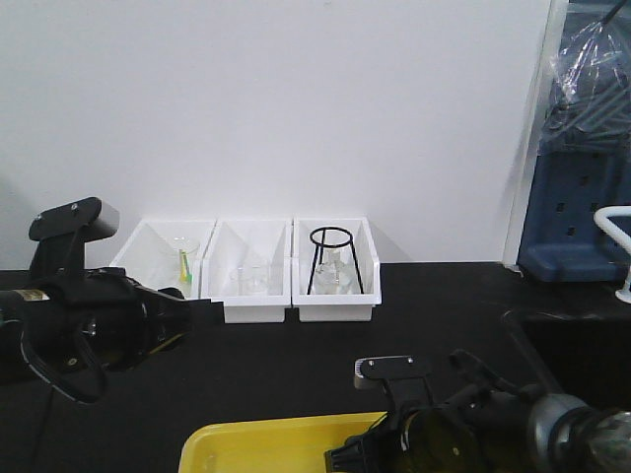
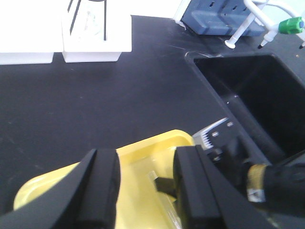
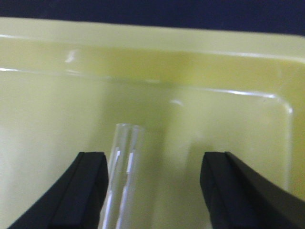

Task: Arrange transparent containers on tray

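A big black table (image 1: 325, 355) holds a yellow tray (image 1: 266, 445) at its near edge. Three white bins (image 1: 246, 271) sit in a row by the wall, and one has a black wire stand (image 1: 331, 261) in it. A dark sink (image 2: 257, 90) is sunk into the table on the right. The left gripper (image 2: 143, 191) hangs over the tray with its fingers spread and nothing between them. The right gripper (image 3: 155, 191) is low inside the tray, fingers wide apart, not squeezing. A thin glass tube (image 3: 123, 179) lies flat on the tray floor, nearer the left finger. Its long side runs away from the gripper, and its round end points at the far rim.
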{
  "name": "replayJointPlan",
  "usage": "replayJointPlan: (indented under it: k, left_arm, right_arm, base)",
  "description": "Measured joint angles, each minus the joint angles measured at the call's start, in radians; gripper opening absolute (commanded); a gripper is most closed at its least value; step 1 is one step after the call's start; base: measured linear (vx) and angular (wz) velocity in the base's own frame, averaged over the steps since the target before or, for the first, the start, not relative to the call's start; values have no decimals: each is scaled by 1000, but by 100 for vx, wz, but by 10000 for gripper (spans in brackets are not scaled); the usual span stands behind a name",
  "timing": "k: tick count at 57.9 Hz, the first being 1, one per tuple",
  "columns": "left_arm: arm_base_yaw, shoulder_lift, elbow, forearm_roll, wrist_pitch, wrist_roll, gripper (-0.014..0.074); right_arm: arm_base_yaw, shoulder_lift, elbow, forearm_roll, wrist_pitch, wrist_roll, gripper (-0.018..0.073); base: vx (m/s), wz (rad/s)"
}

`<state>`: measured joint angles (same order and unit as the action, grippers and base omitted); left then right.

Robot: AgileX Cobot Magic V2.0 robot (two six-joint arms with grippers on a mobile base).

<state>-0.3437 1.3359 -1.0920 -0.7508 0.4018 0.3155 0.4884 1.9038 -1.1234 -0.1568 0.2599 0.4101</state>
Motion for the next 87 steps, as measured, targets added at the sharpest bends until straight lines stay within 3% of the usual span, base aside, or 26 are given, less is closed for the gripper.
replayJointPlan:
  k: [6, 13, 20, 28, 38, 46, 57, 67, 87]
  left_arm:
    - [0, 0, 0, 59, 15, 0, 175]
    - [0, 0, 0, 204, 67, 0, -10]
    - [0, -1, 0, 385, 148, 0, -8]
    - [0, -6, 5, 501, 235, -3, -6]
    - [0, -111, 128, 501, 167, -3, -6]
    - [0, -316, 346, 490, 18, -3, -6]
    - [0, -574, 592, 488, -68, -3, -6]
    - [0, -692, 683, 486, -127, -3, -6]
    - [0, -708, 687, 486, -144, -3, -6]
  right_arm:
    - [0, -97, 0, -27, 24, -22, 240]
    - [0, -259, 0, -66, 88, -41, -16]
    - [0, -434, 0, -86, 214, -80, -13]
    - [0, -611, 28, -90, 318, -173, -13]
    - [0, -895, 240, -76, 242, -250, -13]
    - [0, -1165, 485, -71, 115, -255, -13]
    - [0, -1418, 741, -71, -42, -255, -13]
    - [0, -1453, 809, -74, -107, -254, -11]
    - [0, -1453, 811, -74, -129, -254, -11]
  base:
    - [0, 0]
    - [0, 0]
    - [0, 0]
    - [0, 0]
    - [0, 0]
    - [0, 0]
    - [0, 0]
    - [0, 0]
    - [0, 0]
